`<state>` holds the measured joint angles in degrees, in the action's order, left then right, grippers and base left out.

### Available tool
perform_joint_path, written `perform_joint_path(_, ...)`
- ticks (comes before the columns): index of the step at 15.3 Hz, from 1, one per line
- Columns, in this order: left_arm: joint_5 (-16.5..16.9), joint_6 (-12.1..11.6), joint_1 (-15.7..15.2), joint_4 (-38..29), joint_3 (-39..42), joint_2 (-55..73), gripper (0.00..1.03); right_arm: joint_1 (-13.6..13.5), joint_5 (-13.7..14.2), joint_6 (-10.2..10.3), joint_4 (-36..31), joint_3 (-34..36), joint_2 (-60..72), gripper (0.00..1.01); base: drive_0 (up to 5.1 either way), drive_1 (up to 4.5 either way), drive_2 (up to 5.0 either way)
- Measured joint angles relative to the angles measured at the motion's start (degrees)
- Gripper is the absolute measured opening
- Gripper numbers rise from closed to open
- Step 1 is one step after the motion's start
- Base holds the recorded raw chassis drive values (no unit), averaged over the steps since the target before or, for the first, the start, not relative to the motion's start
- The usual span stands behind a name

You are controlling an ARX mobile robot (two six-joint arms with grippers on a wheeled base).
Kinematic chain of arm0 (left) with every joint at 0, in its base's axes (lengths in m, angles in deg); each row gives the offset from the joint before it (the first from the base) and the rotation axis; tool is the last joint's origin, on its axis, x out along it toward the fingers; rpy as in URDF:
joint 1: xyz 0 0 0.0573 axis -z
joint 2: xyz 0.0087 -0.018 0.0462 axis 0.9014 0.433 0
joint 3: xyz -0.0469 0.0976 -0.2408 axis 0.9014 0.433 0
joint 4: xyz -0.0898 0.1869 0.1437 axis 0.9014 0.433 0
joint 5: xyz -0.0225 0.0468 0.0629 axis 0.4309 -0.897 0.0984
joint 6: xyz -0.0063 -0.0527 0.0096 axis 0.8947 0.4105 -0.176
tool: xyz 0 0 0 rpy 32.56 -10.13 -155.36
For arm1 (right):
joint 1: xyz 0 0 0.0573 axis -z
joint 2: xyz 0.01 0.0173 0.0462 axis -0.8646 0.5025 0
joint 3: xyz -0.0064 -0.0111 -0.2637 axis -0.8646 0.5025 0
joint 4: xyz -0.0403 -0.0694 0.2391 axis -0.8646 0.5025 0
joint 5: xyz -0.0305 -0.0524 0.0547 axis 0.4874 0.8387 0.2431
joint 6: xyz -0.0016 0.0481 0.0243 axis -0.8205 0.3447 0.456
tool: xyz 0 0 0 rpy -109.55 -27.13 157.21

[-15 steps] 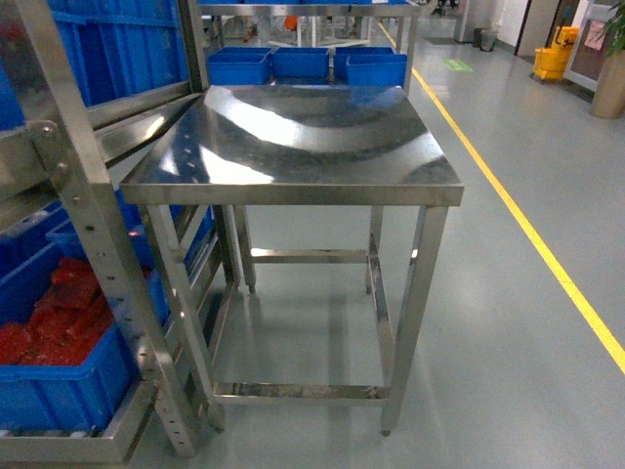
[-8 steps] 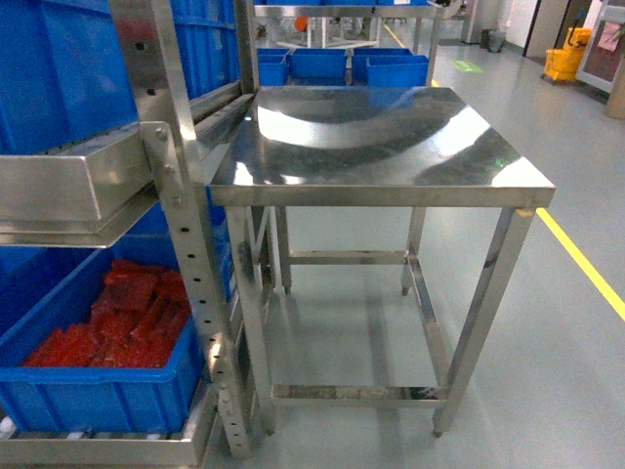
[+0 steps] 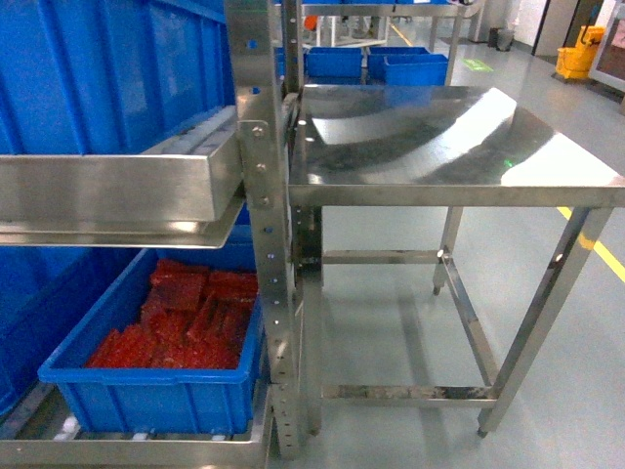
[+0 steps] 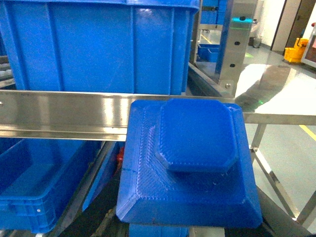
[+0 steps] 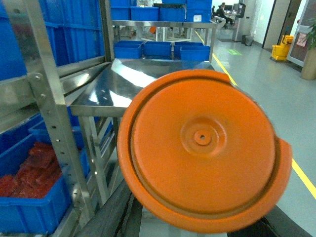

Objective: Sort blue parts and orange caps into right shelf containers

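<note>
Head view: a stainless steel table stands right of centre, its polished top mirroring the room, beside the upright post of a metal shelf rack at left. On the rack's low tier sits a blue crate filled with red parts; above it a steel shelf edge crosses the frame, and a large blue container occupies the upper tier. Further blue bins stand far behind the table. A yellow floor line runs along the right side, and a yellow mop bucket stands at far right. Neither arm appears in this view.

Left wrist view: a blue part, a stepped square block with chamfered corners, fills the near centre of the frame, directly before the camera. The left gripper's fingers are hidden beneath it, pinching it. Behind the part, a deep blue crate rests on the steel shelf rail.

Right wrist view: an orange cap, round with a raised rim and a small central boss, fills the near centre. The right gripper's fingers are likewise hidden behind it, and they grip it. The table and rack lie beyond, to the left.
</note>
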<state>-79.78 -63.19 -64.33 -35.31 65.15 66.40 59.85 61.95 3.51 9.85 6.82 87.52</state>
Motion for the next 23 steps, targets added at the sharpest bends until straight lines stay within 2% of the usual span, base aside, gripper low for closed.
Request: perform_joint_path(23, -0.11, 0.0, 0.0, -0.13, 0.0, 0.0, 0.43, 0.0, 0.02, 0.02, -0.15, 0.0, -0.02, 0.41, -5.0, 2.34, 2.3)
